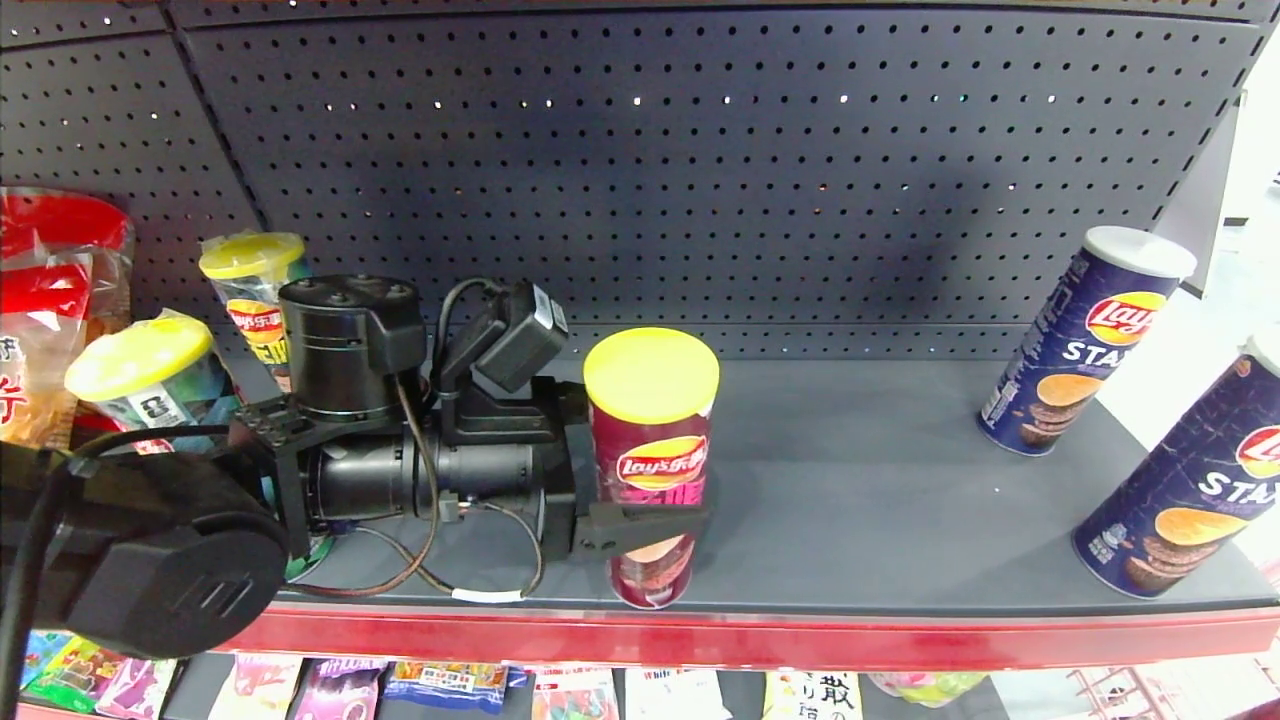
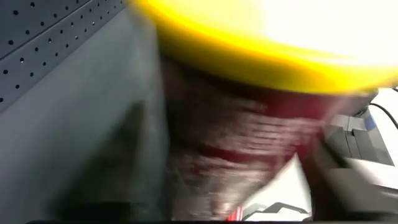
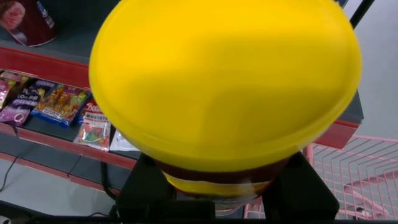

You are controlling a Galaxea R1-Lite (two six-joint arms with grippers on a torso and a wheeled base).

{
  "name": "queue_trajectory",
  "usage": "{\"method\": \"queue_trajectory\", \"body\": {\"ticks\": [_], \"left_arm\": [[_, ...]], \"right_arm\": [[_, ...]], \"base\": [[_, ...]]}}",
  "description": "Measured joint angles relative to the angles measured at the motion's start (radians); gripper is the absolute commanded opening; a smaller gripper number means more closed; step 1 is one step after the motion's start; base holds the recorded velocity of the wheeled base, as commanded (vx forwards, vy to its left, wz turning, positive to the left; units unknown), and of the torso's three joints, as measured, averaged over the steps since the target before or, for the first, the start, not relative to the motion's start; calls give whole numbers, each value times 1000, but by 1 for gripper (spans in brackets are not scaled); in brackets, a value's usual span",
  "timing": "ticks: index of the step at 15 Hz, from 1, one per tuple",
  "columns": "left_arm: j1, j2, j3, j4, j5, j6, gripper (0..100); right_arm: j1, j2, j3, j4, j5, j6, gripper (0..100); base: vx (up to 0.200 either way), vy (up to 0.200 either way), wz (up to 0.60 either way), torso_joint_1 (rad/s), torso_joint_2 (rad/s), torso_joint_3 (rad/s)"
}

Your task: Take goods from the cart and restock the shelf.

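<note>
Yellow-lidded maroon chip canister (image 1: 650, 440) upright near front edge of grey metal shelf (image 1: 870, 500), being released by left gripper (image 1: 648, 500); second yellow-lidded canister (image 3: 224, 93) clamped in right gripper (image 3: 217, 198).

Evenly lit shelf (image 1: 850, 480), glare at right edge

A red-and-yellow logo badge marks the maroon chip can (image 1: 652, 440); like badges over white lettering mark the far blue can (image 1: 1085, 345) and near blue can (image 1: 1190, 490); black characters mark a lower-shelf packet (image 1: 815, 693)
</note>
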Motion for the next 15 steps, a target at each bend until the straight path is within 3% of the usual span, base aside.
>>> {"method": "queue_trajectory", "body": {"ticks": [3,8,11,15], "left_arm": [[0,-14,33,-1,0,0,100],[27,-123,186,0,23,0,100],[61,-230,301,1,61,0,100],[68,-389,469,9,132,-1,100]], "right_arm": [[0,0,-2,1,1,0,0],[23,46,-33,1,50,-2,0],[110,128,-68,-1,71,-9,0],[187,308,-152,-24,75,-10,0]], "base": [[0,0,0,0,0,0],[0,0,0,0,0,0],[0,0,0,0,0,0],[0,0,0,0,0,0]]}}
